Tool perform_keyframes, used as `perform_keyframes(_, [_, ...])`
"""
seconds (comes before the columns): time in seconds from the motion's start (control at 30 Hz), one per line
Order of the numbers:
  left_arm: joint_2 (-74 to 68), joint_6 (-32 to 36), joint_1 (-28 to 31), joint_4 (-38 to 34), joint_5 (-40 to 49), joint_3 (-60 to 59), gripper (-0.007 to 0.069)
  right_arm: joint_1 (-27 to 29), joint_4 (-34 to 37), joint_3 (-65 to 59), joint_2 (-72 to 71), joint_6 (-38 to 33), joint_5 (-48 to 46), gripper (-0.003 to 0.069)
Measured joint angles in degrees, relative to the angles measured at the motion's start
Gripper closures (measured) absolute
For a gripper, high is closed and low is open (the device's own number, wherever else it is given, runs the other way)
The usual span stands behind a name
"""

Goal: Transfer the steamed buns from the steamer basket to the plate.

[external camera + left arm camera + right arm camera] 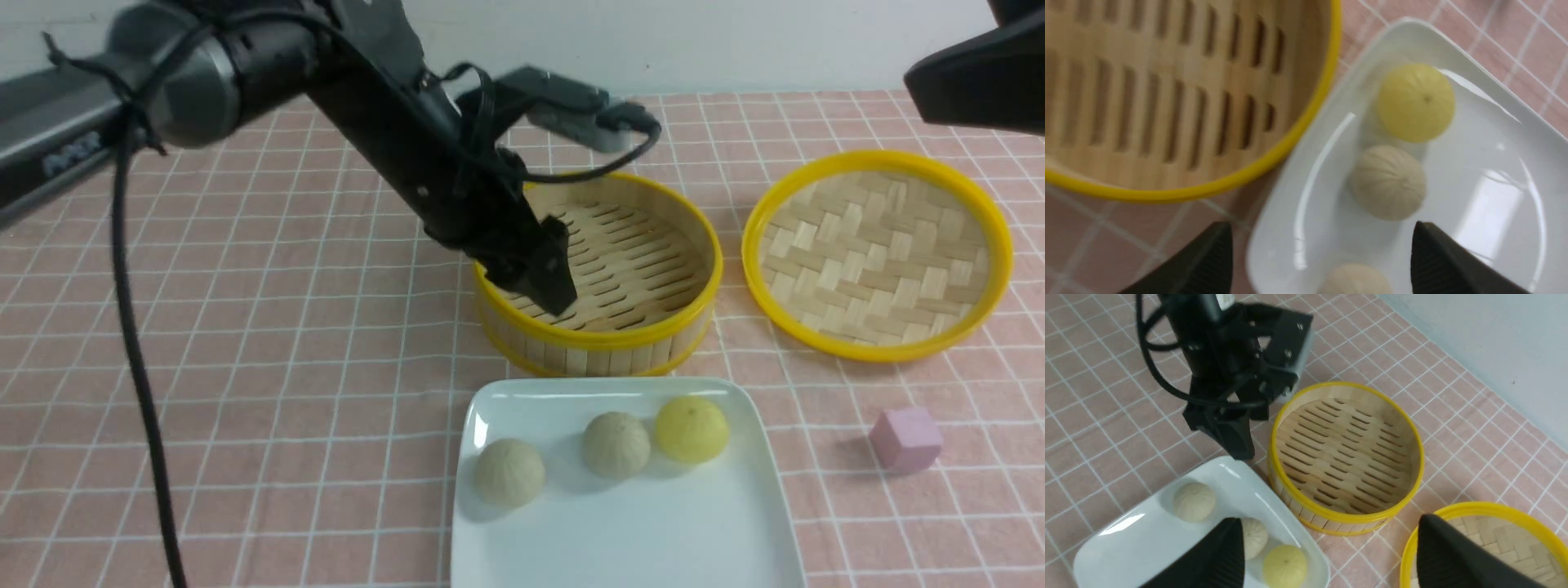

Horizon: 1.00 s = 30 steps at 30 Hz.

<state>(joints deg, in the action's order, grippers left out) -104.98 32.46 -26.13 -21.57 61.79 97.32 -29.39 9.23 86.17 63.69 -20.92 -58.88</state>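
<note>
My left arm (pixel 384 139) reaches in from the left and tips down, and my left gripper (pixel 545 273) is empty, jaws wide apart. My right gripper (pixel 1331 531) hangs high on the right, jaws wide too.

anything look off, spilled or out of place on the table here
Nothing is spilled or damaged. All three steamed buns sit on the plate, the steamer basket stands upright and empty, and the woven lid lies inside-up beside it. The only stray item is a small pink cube on the cloth, right of the plate.
</note>
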Motion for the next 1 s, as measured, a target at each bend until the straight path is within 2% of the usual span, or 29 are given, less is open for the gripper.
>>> perform_keyframes(0.1, [6.12,-6.40,0.06,8.78,-4.75,1.67,0.0057,0.00,-3.24,0.00,-0.18,0.00,4.15,0.0110])
perform_keyframes(0.13, [6.12,-6.87,0.06,9.29,-5.10,1.67,0.0057,0.00,-3.79,0.00,-0.25,0.00,4.73,0.0110])
perform_keyframes(0.17, [9.65,-10.84,0.11,13.12,-8.15,1.83,0.0057,0.00,-6.10,0.00,-0.71,0.81,7.11,0.0110])
perform_keyframes(0.23, [12.94,-14.03,0.10,16.49,-11.13,1.88,0.0057,0.00,-8.62,0.00,-1.87,2.84,9.24,0.0110])
perform_keyframes(0.37, [18.40,-18.96,0.10,21.20,-16.63,1.95,0.0057,0.00,-14.81,0.00,-7.00,6.92,13.01,0.0110])
perform_keyframes(0.53, [21.43,-21.56,0.10,24.61,-17.64,2.06,0.0057,0.00,-19.13,0.00,-15.87,8.79,12.29,0.0110])
perform_keyframes(0.63, [21.66,-21.73,0.10,25.30,-18.01,2.12,0.0057,0.00,-19.02,0.06,-19.79,8.79,9.95,0.0110])
perform_keyframes(0.77, [21.66,-21.73,0.10,25.62,-18.27,2.12,0.0057,0.00,-16.04,-1.13,-27.62,7.06,0.99,0.0110])
perform_keyframes(0.83, [21.66,-21.80,0.10,25.62,-18.83,2.12,0.0057,0.00,-11.51,-6.19,-32.59,6.37,-2.57,0.0110])
perform_keyframes(0.9, [21.66,-21.80,0.10,25.62,-19.26,2.12,0.0057,0.00,-9.23,-9.23,-34.42,6.17,-2.80,0.0110])
perform_keyframes(1.0, [21.66,-21.87,0.10,25.42,-20.62,2.12,0.0057,0.00,-1.71,-24.51,-41.08,5.47,3.09,0.0110])
